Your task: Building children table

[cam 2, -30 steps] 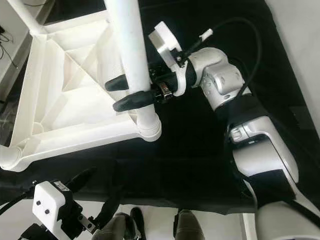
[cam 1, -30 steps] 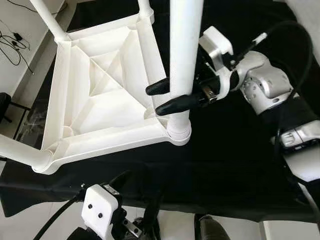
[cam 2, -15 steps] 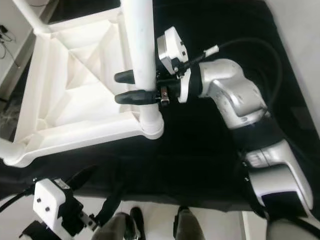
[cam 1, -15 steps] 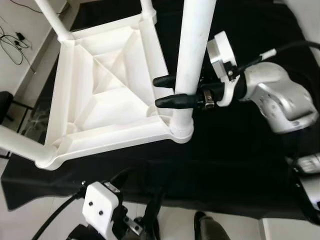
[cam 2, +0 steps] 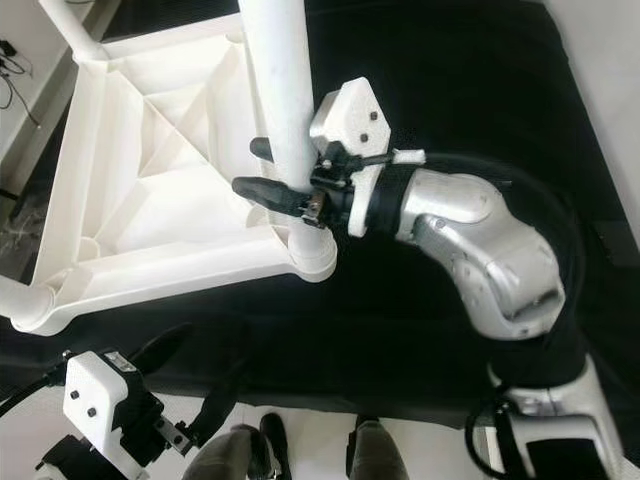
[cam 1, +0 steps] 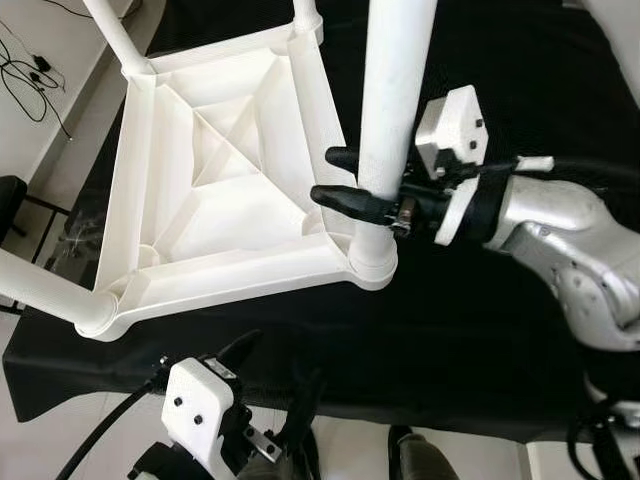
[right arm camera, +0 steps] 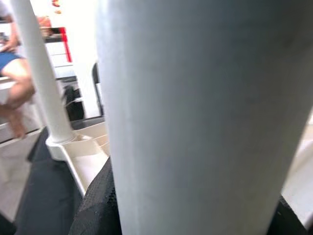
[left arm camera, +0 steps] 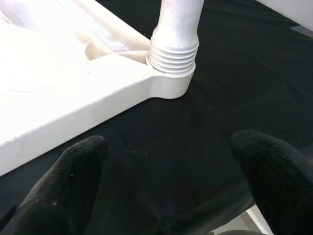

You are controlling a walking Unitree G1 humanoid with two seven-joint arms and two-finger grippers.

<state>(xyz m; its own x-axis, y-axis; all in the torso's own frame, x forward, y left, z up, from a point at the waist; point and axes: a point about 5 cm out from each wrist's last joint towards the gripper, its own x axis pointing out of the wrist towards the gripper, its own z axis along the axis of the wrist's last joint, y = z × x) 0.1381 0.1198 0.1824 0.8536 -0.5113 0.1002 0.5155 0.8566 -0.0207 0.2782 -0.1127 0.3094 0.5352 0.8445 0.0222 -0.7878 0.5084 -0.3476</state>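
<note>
The white plastic children's table [cam 1: 220, 190] lies upside down on a black cloth, its ribbed underside facing up. Four legs stand in its corners: far left [cam 1: 120, 35], far right, near left [cam 1: 40, 290] and near right [cam 1: 395, 90]. My right gripper [cam 1: 330, 175] is shut on the near-right leg just above its threaded socket [left arm camera: 172, 54]; that leg looms close in the right wrist view [right arm camera: 195, 98]. My left gripper [left arm camera: 166, 196] hangs low at the near edge of the cloth, open and empty, facing that same corner.
The black cloth [cam 1: 480, 330] covers the surface under the table and drops off at the near edge. Cables [cam 1: 30, 70] lie on the pale floor to the left. A person [right arm camera: 14, 73] sits in the background of the right wrist view.
My right wrist has turned around the near-right leg while staying shut on it, and the forearm has swung toward the near side. The camera has shifted slightly. The left gripper keeps its place.
</note>
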